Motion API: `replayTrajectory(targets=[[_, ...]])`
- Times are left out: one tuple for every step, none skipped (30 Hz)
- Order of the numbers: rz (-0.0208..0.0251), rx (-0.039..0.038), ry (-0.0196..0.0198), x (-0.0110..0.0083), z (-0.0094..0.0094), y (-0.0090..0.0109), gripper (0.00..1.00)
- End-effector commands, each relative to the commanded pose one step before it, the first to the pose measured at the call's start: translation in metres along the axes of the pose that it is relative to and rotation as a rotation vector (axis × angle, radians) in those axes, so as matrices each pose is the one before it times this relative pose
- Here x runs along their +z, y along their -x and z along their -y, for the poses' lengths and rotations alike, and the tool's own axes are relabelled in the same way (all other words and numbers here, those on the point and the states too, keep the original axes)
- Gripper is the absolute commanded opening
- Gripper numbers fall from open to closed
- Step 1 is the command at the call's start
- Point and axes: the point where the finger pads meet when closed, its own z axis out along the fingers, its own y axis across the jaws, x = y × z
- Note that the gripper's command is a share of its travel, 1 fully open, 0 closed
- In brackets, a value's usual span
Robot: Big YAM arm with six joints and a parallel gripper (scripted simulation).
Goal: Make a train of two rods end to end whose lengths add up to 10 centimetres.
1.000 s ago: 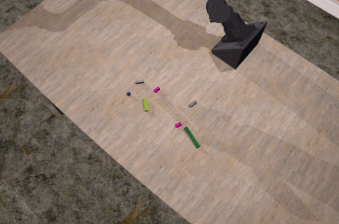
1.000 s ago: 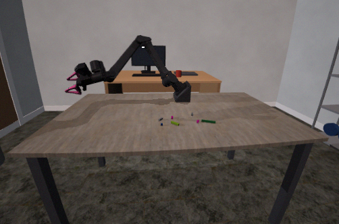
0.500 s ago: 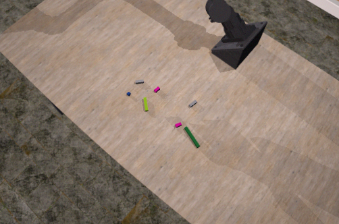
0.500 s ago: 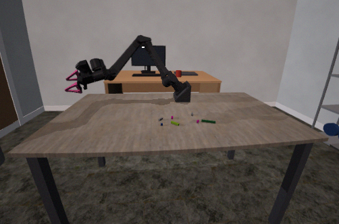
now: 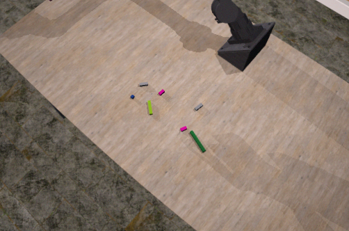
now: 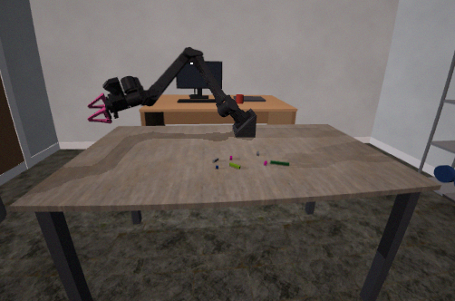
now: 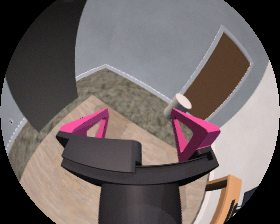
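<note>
Several rods lie flat in the middle of the table. A green rod (image 5: 197,141) lies nearest the front, with a magenta rod (image 5: 183,129) just beside its upper end. A lime rod (image 5: 150,107), a blue rod (image 5: 132,97), a grey rod (image 5: 143,84) and a second magenta rod (image 5: 161,92) lie in a loose group to the left. A second grey rod (image 5: 198,106) lies apart on the right. My gripper (image 6: 99,109) is open and empty, high above the table's far left corner, far from all rods. In the wrist view its pink fingers stand wide apart with nothing between them.
The arm's black base (image 5: 246,44) stands at the table's far edge. A desk with a monitor and a red cup stands behind the table. A shelf (image 6: 441,136) is at the right.
</note>
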Motion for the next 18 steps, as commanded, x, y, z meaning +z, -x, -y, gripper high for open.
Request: replayTrajectory(targets=[[0.02737,0.06013,0.00532,-0.00804,0.00862,0.01949,1.00],[-0.01907,-0.01505,-0.02455,0.00437,0.01110,-0.01129,1.00],[-0.00014,0.00000,-0.00011,0.00000,0.00002,-0.00002,1.00],[0.00000,0.00000,0.00000,0.00000,0.00000,0.00000,1.00],[0.00000,0.00000,0.00000,0.00000,0.00000,0.00000,1.00],[0.00000,0.00000,0.00000,0.00000,0.00000,0.00000,1.00],[0.00686,0.00665,0.00958,-0.00209,-0.00460,0.00475,1.00],[0.00887,0.00828,0.01220,-0.00261,-0.00576,0.00597,1.00],[0.00036,0.00011,0.00036,-0.00003,-0.00011,0.00012,1.00],[-0.00128,-0.00124,-0.00179,0.00038,0.00086,-0.00088,1.00],[-0.00390,-0.00577,-0.00542,0.00115,0.00263,-0.00268,1.00],[0.03489,0.09569,0.11213,-0.01408,-0.03206,0.02482,1.00],[0.00000,0.00000,0.00000,0.00000,0.00000,0.00000,1.00],[0.00000,0.00000,0.00000,0.00000,0.00000,0.00000,1.00],[0.00000,0.00000,0.00000,0.00000,0.00000,0.00000,1.00],[-0.00055,0.00000,-0.00053,0.00000,0.00009,-0.00009,1.00],[0.00000,0.00000,0.00000,0.00000,0.00000,0.00000,1.00],[0.00000,0.00000,0.00000,0.00000,0.00000,0.00000,1.00]])
